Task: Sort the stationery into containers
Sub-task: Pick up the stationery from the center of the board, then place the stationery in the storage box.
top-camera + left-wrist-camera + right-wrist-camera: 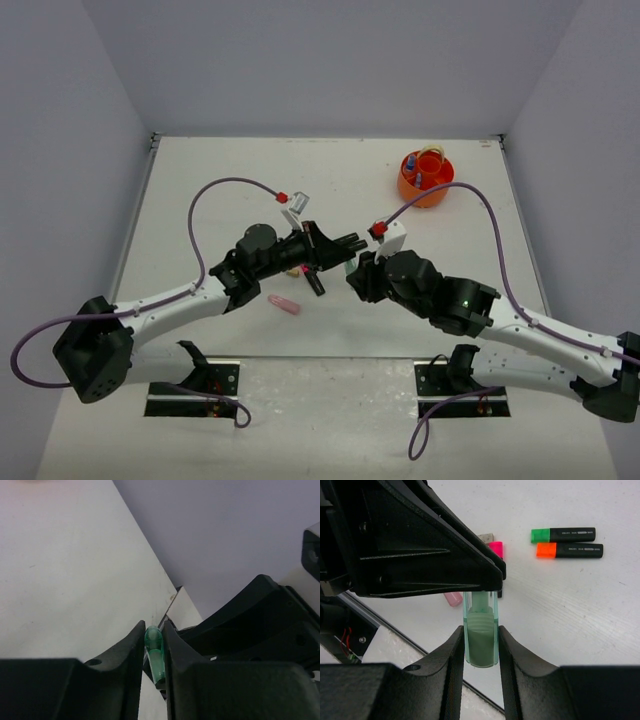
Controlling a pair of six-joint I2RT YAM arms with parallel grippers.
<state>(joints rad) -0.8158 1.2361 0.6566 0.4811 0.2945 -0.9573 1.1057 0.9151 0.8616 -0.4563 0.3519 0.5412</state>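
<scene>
Held above mid-table [200, 200] between left gripper [154, 630] and right gripper [481, 630]: glue bottle [481, 650]. On the table, first highlighter [563, 534] parallel to and just beside second highlighter [569, 550]. Eraser [284, 304] nearer the bases, left of centre. Tub [425, 180] far back right.

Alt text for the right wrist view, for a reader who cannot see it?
The right hand grips a translucent green bottle whose top the left hand also holds. Beyond, a green-capped highlighter and an orange-capped highlighter lie side by side on the table.
</scene>
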